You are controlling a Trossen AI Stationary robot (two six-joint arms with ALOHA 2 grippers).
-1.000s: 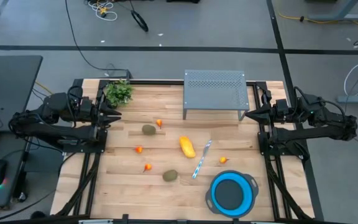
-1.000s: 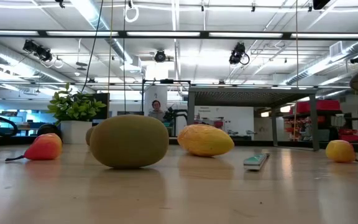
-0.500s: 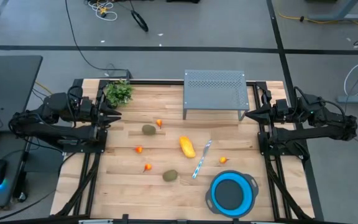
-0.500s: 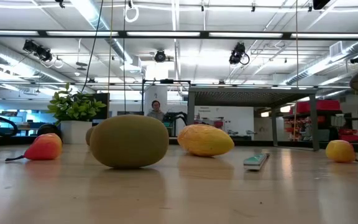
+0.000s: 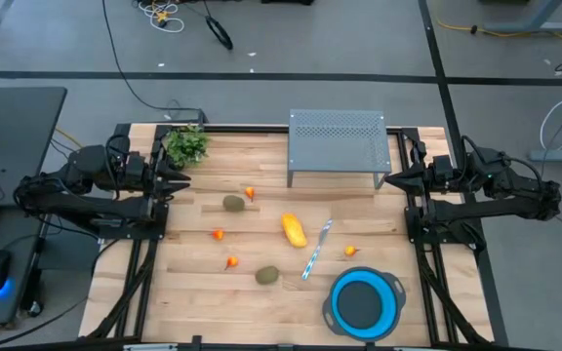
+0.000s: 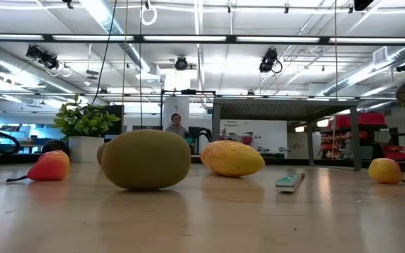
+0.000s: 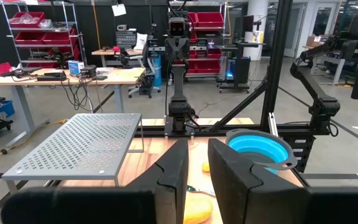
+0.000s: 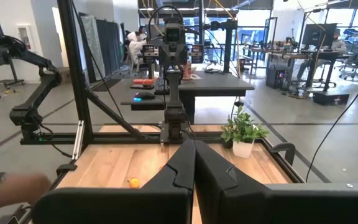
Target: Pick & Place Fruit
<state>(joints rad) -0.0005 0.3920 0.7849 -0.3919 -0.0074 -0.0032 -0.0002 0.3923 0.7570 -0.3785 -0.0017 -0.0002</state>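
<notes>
The fruit lies loose on the wooden table: a yellow-orange oblong, two olive-brown ovals, and several tiny orange bits such as one left of centre. In the low view the near oval and the oblong rest on their sides. My left gripper hangs level over the table's left edge, its fingers a little apart with nothing between them. My right gripper hangs level over the right edge, shut and empty.
A blue bowl stands at the near right, and a slim silver-blue utensil lies beside the oblong. A grey perforated shelf stands at the far middle and a potted green plant at the far left. A person shows far off in the room.
</notes>
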